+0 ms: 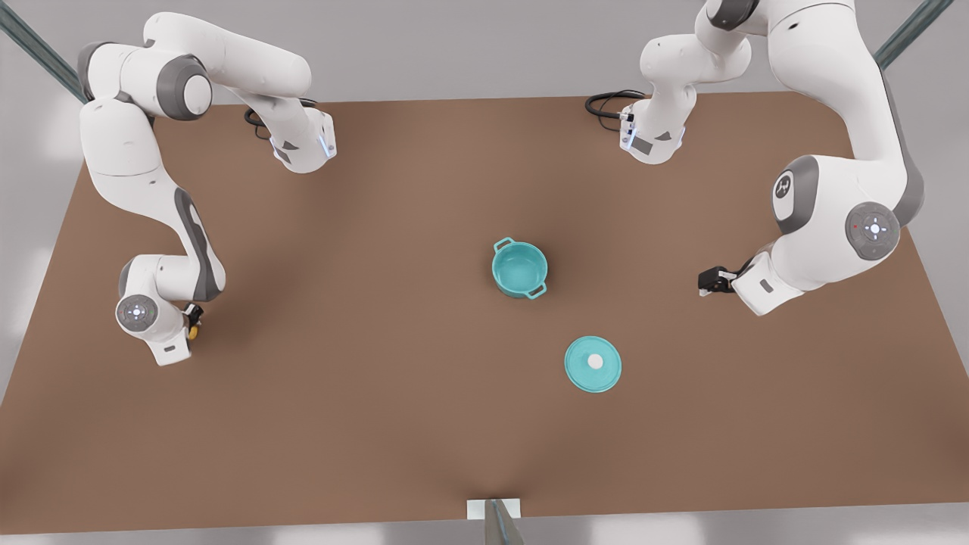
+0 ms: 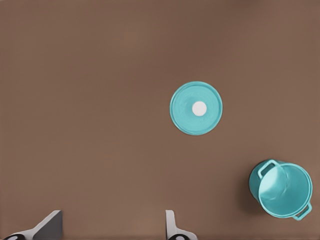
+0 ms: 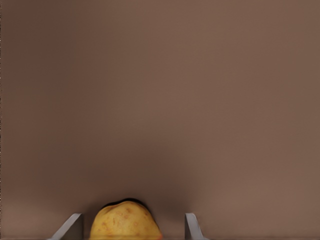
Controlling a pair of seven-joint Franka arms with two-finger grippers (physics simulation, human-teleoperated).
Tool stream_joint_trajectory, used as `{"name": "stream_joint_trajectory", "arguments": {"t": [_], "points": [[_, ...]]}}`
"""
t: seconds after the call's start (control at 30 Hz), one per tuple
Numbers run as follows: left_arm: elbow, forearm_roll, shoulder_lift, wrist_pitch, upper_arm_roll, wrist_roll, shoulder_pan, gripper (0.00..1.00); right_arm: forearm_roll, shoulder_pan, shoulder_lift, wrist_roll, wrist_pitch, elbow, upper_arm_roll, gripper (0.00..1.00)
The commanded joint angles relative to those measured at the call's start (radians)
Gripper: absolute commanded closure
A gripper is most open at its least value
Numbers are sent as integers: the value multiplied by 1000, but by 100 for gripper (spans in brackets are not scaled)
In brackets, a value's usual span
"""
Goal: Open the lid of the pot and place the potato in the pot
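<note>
The teal pot (image 1: 519, 268) (image 2: 282, 189) stands uncovered near the table's middle, its teal inside showing. The pot lid (image 1: 593, 363) (image 2: 196, 108) lies flat on the table in front of it, white knob up. At the front view's left, the yellow-orange potato (image 1: 194, 331) (image 3: 125, 223) sits between the fingers of my right gripper (image 1: 192, 322) (image 3: 131, 229). That gripper is open, with a gap on each side of the potato. My left gripper (image 1: 705, 284) (image 2: 112, 232) hovers open and holds nothing at the front view's right, apart from pot and lid.
The brown table (image 1: 378, 378) stretches wide around the pot and lid. Both arm bases and black cables (image 1: 609, 102) sit along the far edge. A small white bracket (image 1: 493, 509) stands at the near edge.
</note>
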Motion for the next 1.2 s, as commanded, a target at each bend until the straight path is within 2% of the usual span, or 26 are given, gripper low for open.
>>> {"name": "stream_joint_trajectory", "arguments": {"t": [0.0,0.13,0.27,0.33,0.37,0.63,0.97,1.17], "points": [[0,1,1,0,0,47,0,0,1,-2,-2,-27,-7,-2,0,19],[0,1,1,0,0,47,0,0,2,-16,-2,-44,-7,-4,2,20],[0,1,1,0,0,47,0,0,1,-16,-4,-54,-10,-4,8,33],[0,1,1,0,0,47,0,0,1,-16,-4,-60,-12,-4,8,44],[0,1,1,0,0,47,0,0,1,-16,-4,-60,-12,-2,8,45],[0,1,5,1,0,47,0,0,48,-15,-89,-96,-141,1,60,45],[-7,-1,4,-2,0,46,0,0,51,-15,-96,-96,-142,1,72,47],[-9,-1,4,-3,0,47,0,0,111,-7,-148,-90,-251,8,186,47]]}}
